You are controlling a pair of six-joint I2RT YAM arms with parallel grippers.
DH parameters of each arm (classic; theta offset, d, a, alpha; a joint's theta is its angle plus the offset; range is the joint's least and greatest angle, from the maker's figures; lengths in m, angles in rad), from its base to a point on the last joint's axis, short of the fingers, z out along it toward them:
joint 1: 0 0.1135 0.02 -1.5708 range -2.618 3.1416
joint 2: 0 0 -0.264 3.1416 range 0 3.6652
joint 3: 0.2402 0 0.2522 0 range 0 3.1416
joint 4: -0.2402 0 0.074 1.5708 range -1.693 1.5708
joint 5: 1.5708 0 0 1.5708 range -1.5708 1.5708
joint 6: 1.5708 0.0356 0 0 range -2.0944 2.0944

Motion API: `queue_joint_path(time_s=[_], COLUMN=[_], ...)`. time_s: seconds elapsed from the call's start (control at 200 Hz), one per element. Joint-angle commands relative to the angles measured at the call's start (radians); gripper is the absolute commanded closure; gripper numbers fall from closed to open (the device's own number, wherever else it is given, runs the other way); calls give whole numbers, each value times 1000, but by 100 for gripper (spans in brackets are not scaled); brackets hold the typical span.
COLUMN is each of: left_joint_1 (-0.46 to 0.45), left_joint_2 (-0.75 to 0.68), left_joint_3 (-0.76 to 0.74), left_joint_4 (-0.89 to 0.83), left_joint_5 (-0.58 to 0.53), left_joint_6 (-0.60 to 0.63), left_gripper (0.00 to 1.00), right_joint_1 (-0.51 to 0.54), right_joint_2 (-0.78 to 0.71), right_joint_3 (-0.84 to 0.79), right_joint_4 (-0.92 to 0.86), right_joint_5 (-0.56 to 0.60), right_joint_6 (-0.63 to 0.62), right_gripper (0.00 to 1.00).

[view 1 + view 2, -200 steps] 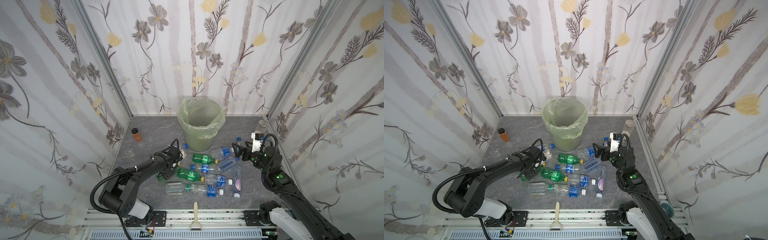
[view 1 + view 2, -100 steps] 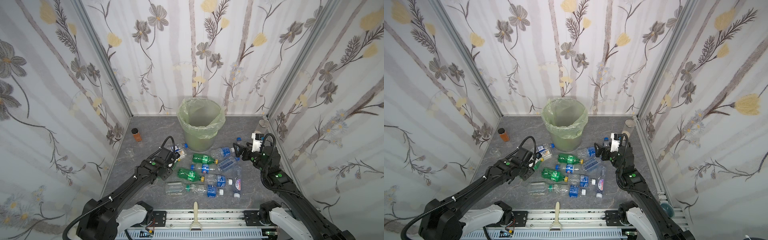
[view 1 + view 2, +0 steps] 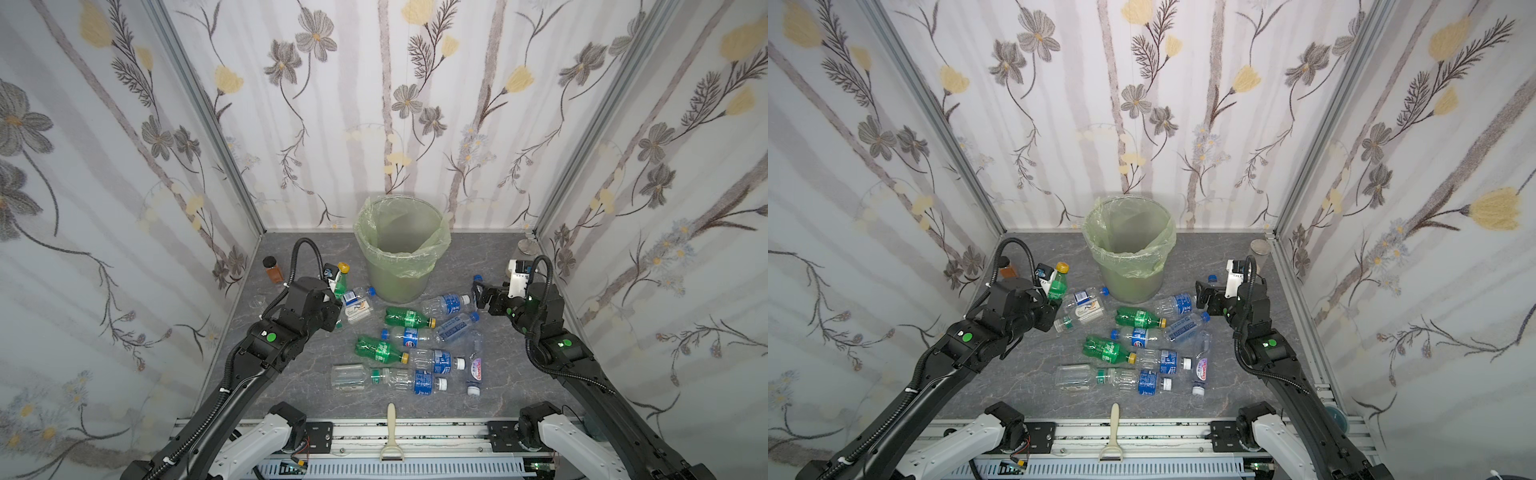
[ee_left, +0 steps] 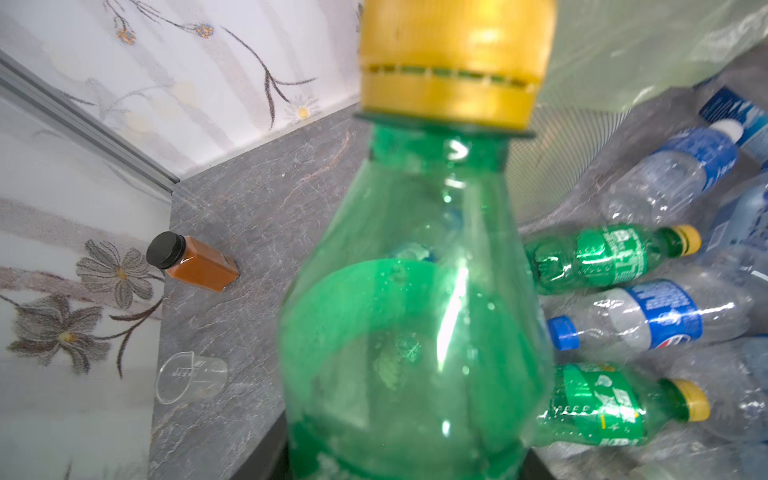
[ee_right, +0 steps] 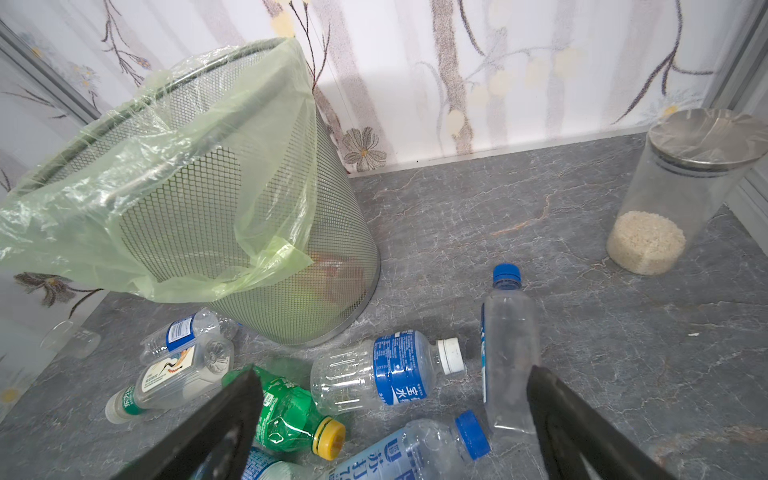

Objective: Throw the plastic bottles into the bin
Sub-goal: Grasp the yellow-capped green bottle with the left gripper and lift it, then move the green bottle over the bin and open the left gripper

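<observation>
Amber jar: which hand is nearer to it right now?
Left. The left hand, gripping a green bottle, sits between the jar and the bin. The right hand hangs open right of the bin, much farther off.

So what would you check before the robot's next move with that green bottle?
1. Green bottle in the left gripper: ok, held cap up.
2. Bottle over the bin: not ok, it hangs beside it.
3. Bin upright, mouth open: ok.
4. Right gripper open and empty: ok.
5. Grip firm enough: cannot tell.
</observation>
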Motion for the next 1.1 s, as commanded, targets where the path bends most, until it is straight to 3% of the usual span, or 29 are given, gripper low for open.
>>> queue_joint_path(time_s=[0.0, 0.105, 0.195, 0.37, 0.525, 0.585, 0.735, 1.094], left_joint_1=[0, 0, 0, 0, 2, 5, 22, 115], left_joint_2=[-33, -57, -8, 335, 664, 707, 638, 230], left_joint_3=[-18, -27, 64, 447, 843, 902, 804, 332], left_joint_4=[89, 146, 195, 284, 280, 280, 279, 284], left_joint_5=[42, 65, 83, 161, 186, 178, 123, 42], left_joint_6=[-157, -202, -204, -185, -228, -251, -255, -285], left_gripper=[48, 48, 46, 40, 4, 0, 0, 0], right_joint_1=[0, 1, 1, 0, 0, 1, 0, -36], right_joint_2=[-8, -1, 12, 50, 58, 58, 53, 159], right_joint_3=[9, 13, 13, 16, 21, 24, 22, 64], right_joint_4=[-22, -29, -22, -6, -19, -33, -67, -144], right_joint_5=[29, 28, 21, -15, -24, -18, 22, 179], right_joint_6=[-13, -12, -12, -7, 11, 11, 10, 8], right_gripper=[0, 0, 0, 0, 0, 0, 0, 1])
